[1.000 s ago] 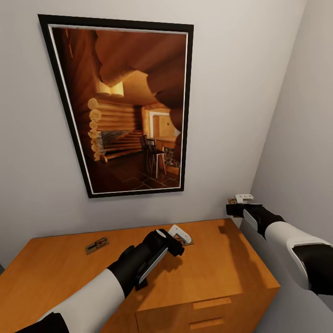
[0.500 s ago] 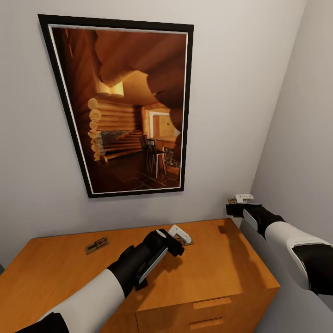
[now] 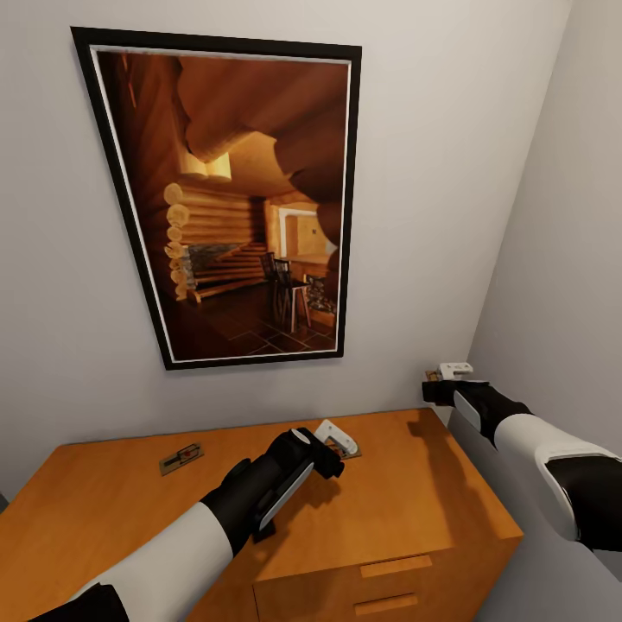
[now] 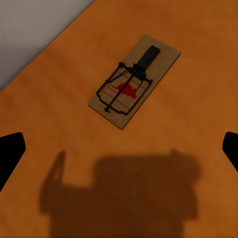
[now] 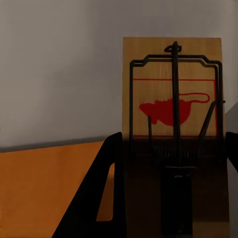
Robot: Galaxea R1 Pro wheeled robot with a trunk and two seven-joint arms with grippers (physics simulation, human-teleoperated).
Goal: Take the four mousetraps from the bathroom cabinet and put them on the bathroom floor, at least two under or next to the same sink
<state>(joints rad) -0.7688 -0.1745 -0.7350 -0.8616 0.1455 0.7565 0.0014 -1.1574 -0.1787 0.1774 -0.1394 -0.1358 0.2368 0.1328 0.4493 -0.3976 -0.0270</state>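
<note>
Item 1, the cabinet (image 3: 406, 510): orange-brown wood, flat top, two bar handles on its front; it stands against the pale wall and is my landmark for all below.

Item 2, framed picture (image 3: 229, 199): black frame, log-cabin interior, on the wall above the cabinet's back edge.

Item 3, my left gripper (image 3: 339, 442): over the cabinet top, near its back edge and toward its right end. Jaws spread wide; in the left wrist view the two dark tips sit at opposite edges, holding nothing.

Item 4, my right gripper (image 3: 442, 377): raised past the cabinet's right end, close to the room corner. Jaws clamped on a mousetrap (image 5: 171, 114), held upright, red mark and black wire facing the wrist camera.

Item 5, second mousetrap (image 4: 134, 82): flat on the cabinet top, directly under my left gripper, untouched.

Item 6, third mousetrap (image 3: 180, 458): flat on the cabinet top, toward its left end, near the back edge, well apart from my left gripper.
</note>
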